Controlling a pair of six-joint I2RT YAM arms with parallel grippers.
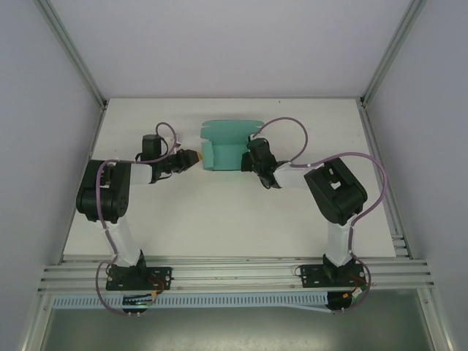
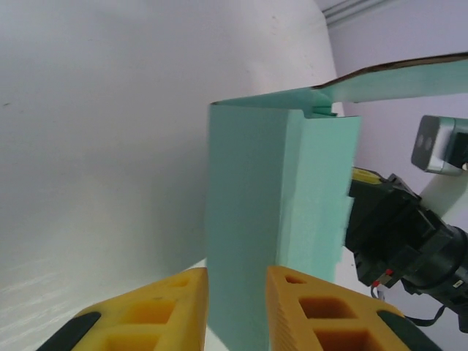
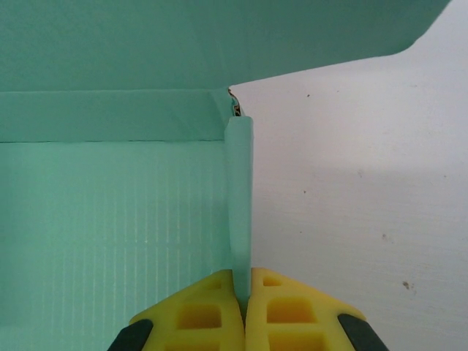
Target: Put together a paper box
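Observation:
The paper box (image 1: pixel 225 150) is teal-green card, partly folded up, standing at the middle back of the table with its lid flap (image 1: pixel 232 127) open to the rear. My left gripper (image 1: pixel 196 158) is at the box's left end. In the left wrist view its yellow fingers (image 2: pixel 289 307) are part open, with a teal end panel (image 2: pixel 245 219) beyond their tips. My right gripper (image 1: pixel 248 157) is at the box's right end. In the right wrist view it (image 3: pixel 244 289) is shut on the thin upright side wall (image 3: pixel 239 190), with the box's inside (image 3: pixel 110 212) to the left.
The white table (image 1: pixel 219 219) is bare in front of the box and to both sides. Grey enclosure walls and metal frame posts (image 1: pixel 73 55) border it. The right arm's black wrist (image 2: pixel 409 248) sits just past the box in the left wrist view.

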